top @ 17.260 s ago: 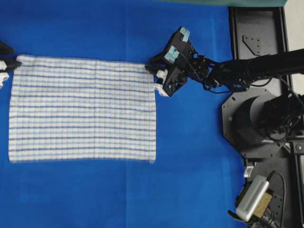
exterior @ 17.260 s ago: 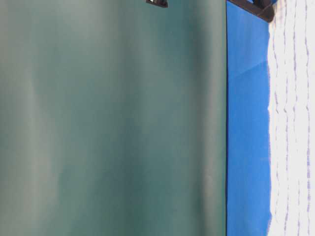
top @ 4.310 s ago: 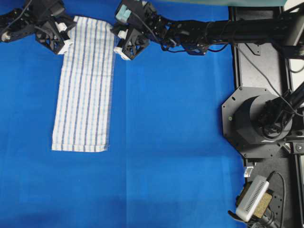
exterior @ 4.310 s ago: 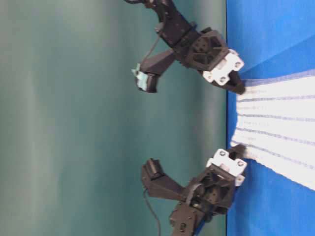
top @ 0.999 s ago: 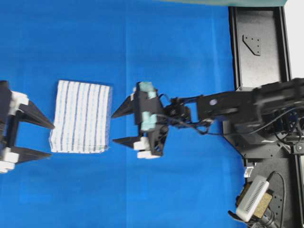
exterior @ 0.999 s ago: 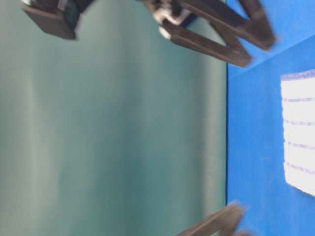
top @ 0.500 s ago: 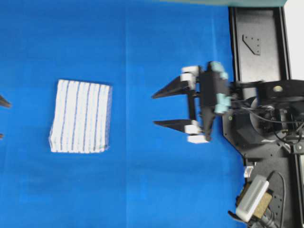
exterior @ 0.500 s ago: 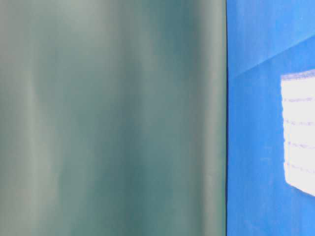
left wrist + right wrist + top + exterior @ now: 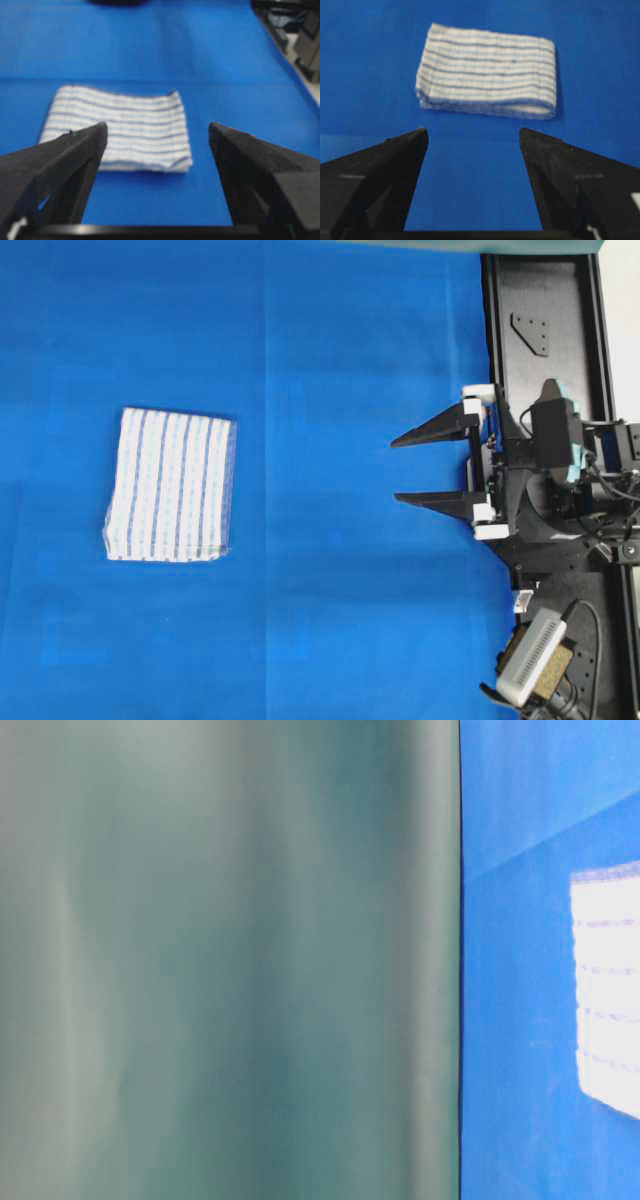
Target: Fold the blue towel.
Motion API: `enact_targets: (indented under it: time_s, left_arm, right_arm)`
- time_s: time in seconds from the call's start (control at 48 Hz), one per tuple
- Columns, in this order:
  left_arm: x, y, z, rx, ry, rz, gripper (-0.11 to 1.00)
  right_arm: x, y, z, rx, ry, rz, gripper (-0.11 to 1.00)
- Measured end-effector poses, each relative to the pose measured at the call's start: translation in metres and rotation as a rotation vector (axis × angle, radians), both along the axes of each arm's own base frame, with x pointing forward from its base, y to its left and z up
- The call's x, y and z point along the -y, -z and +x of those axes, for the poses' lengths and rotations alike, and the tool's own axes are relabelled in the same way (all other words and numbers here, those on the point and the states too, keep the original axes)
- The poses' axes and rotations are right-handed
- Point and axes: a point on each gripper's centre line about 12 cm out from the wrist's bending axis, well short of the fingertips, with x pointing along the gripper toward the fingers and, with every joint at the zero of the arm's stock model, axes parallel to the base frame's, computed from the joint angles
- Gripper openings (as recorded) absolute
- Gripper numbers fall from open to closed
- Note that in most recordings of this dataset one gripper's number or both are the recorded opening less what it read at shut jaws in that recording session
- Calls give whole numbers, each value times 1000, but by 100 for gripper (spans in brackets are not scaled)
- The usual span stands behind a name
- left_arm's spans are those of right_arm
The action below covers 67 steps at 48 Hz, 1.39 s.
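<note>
The blue towel lies folded into a small thick rectangle on the left of the blue table covering, stripes running up and down in the overhead view. It also shows in the table-level view as a white patch, the blue towel, at the right edge. My right gripper is open and empty, far to the right of the towel near its base. In the right wrist view the towel lies well ahead of the gripper. The left gripper is open and empty, with the towel just beyond its tips; the left arm is outside the overhead view.
The blue table covering spreads around the towel. A black base plate with the right arm's mount runs along the right edge. A grey box sits at the lower right. A green backdrop fills the table-level view.
Both grippers have drawn back from the folded towel, the right one to its base at the right, the left one out of the overhead view. The towel has stayed put.
</note>
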Motion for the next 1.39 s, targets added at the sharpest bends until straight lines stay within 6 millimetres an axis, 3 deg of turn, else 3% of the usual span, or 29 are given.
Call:
enact_targets:
  time_s: [0.291, 1.395]
  left_arm:
    - [-6, 21, -14, -14, -23, 2, 77]
    - [-9, 24, -20, 3, -41, -1, 77]
  right_arm:
    - [4, 11, -1, 17, 26, 5, 87]
    - [6, 11, -1, 18, 42, 8, 87]
